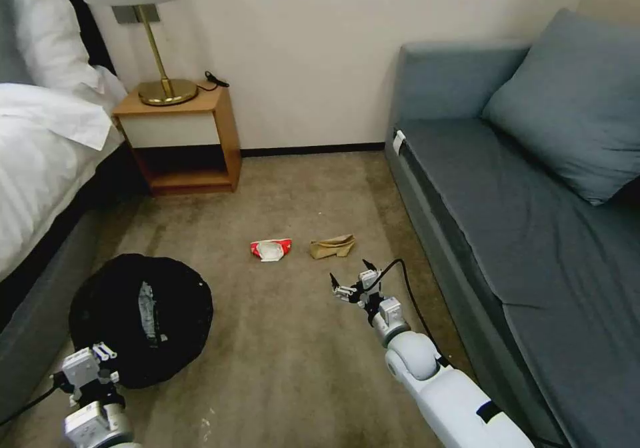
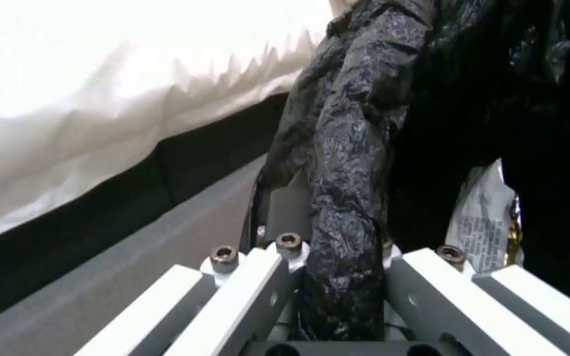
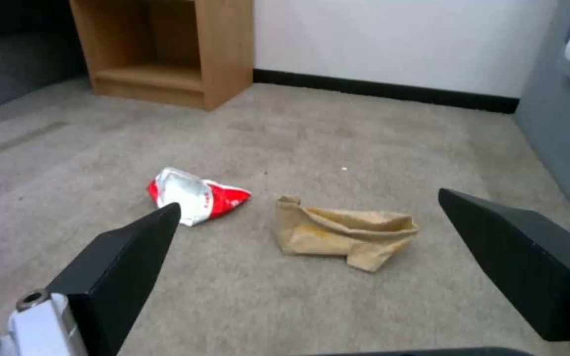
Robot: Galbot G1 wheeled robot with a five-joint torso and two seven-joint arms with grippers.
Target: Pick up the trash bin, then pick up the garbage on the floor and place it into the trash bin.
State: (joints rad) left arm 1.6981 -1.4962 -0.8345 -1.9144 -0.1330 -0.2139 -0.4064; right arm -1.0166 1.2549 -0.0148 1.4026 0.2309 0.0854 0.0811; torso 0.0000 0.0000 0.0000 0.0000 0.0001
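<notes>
The trash bin point(image 1: 175, 315), wrapped in its crinkly black bag, is tilted at the lower left beside the bed. My left gripper point(image 1: 100, 355) is shut on its near rim; in the left wrist view the fingers pinch a fold of the black bag point(image 2: 344, 163). A foil wrapper point(image 2: 483, 217) lies inside the bin. On the carpet lie a red-and-white wrapper point(image 1: 271, 249) point(image 3: 196, 198) and a crumpled tan paper bag point(image 1: 332, 246) point(image 3: 341, 235). My right gripper point(image 1: 349, 270) point(image 3: 308, 198) hovers open just short of the paper bag, holding nothing.
A grey sofa point(image 1: 480, 188) runs along the right. A wooden nightstand point(image 1: 183, 135) with a brass lamp point(image 1: 160, 68) stands at the far wall, and the bed point(image 1: 40, 148) fills the left. Open carpet point(image 1: 287, 355) lies between the arms.
</notes>
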